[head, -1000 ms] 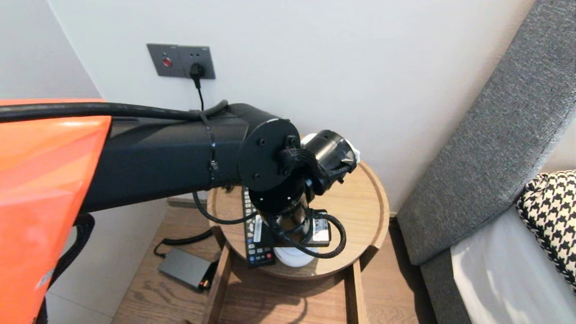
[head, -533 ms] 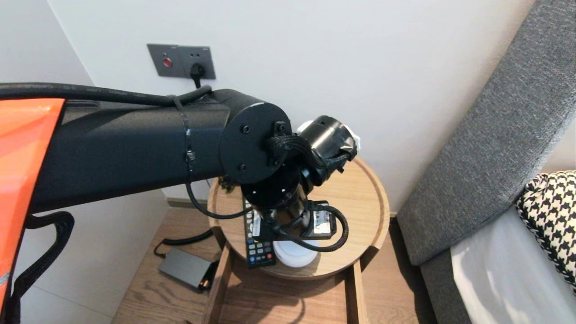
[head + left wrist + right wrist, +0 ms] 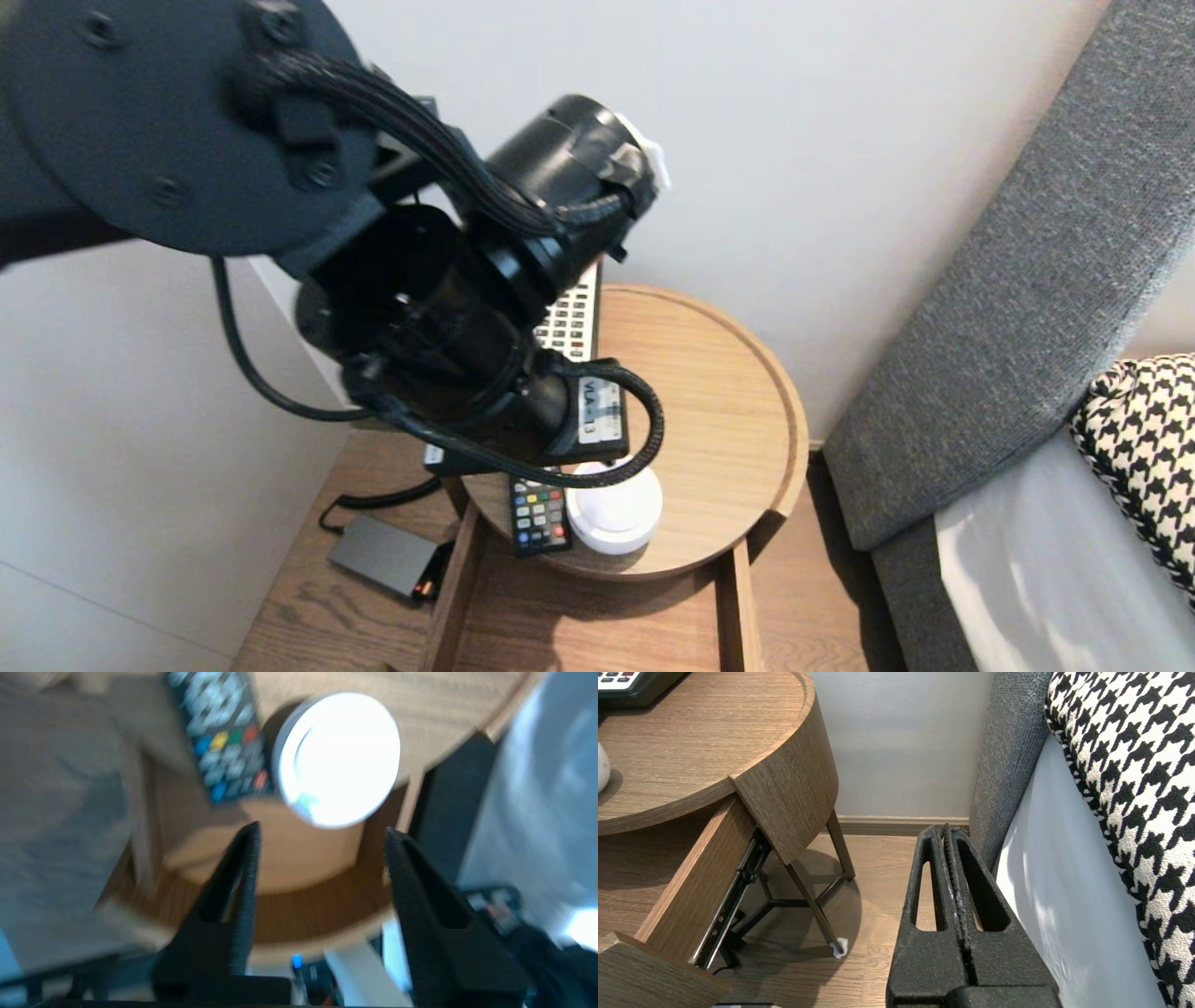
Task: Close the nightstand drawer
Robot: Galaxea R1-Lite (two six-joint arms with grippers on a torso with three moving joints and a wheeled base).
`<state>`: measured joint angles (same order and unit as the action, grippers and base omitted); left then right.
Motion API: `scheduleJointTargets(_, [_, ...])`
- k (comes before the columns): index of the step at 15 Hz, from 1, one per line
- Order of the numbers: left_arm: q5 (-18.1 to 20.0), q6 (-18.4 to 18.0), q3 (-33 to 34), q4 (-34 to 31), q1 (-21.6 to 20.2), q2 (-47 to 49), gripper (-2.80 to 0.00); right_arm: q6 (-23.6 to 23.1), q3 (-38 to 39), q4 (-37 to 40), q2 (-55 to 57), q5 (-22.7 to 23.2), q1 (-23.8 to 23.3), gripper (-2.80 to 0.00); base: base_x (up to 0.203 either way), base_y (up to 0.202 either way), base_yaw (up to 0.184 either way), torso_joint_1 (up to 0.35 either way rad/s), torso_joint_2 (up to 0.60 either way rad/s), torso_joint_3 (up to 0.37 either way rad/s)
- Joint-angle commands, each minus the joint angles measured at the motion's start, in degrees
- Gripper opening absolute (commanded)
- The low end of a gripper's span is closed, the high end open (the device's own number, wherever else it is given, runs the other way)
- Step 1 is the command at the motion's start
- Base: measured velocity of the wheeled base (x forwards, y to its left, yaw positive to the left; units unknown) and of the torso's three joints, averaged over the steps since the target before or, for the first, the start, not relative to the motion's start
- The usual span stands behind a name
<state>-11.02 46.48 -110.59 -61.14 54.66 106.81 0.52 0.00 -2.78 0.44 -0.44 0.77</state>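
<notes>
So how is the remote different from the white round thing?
The remote is long, black and covered in coloured buttons; the white round thing is a plain disc. The remote lies flat and thin; the white round thing sits thicker. Both lie side by side on the wooden table.

All three views share the round wooden side table (image 3: 719, 392): head from above, left wrist close over it, right wrist low beside

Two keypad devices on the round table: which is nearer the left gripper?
The black remote with coloured buttons, beside the white disc, just ahead of the open left gripper; the white-keyed one lies back by the wall.
</notes>
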Motion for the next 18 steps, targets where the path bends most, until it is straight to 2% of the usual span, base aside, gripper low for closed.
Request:
scheduleJointTargets(1, [4.6,0.9,1.2,-5.3,-2.1,-11.8,-2.80,0.0,1.4,0.0,0.1,0.0,0.0,-2.80,0.000,0.000,0.000,0.000,0.00,0.000])
scheduleJointTargets(3, [8.1,1.3,5.8,-10.2,-3.5,-19.7,-2.80,0.0,1.4,0.0,0.1,0.0,0.0,-2.80,0.000,0.000,0.000,0.000,0.00,0.000])
scheduleJointTargets(4, [9.0,1.3,11.4,-11.2,-3.7,-23.3,-2.80,0.0,1.4,0.0,0.1,0.0,0.0,-2.80,0.000,0.000,0.000,0.000,0.00,0.000])
scheduleJointTargets(8, [11.1,-0.1,33.4,-10.9,-3.1,-37.6,-2.80,0.0,1.4,0.0,0.1,0.0,0.0,-2.80,0.000,0.000,0.000,0.000,0.00,0.000])
scheduleJointTargets(10, [12.0,-1.5,40.7,-10.5,-1.8,-41.4,-2.80,0.0,1.4,0.0,0.1,0.0,0.0,-2.80,0.000,0.000,0.000,0.000,0.00,0.000])
scheduleJointTargets(14, [12.4,-3.6,48.3,-8.7,5.1,-42.1,-2.80,0.0,1.4,0.0,0.1,0.0,0.0,-2.80,0.000,0.000,0.000,0.000,0.00,0.000])
scheduleJointTargets(18, [12.4,-5.1,55.1,-0.9,9.3,-40.2,-2.80,0.0,1.4,0.0,0.1,0.0,0.0,-2.80,0.000,0.000,0.000,0.000,0.00,0.000])
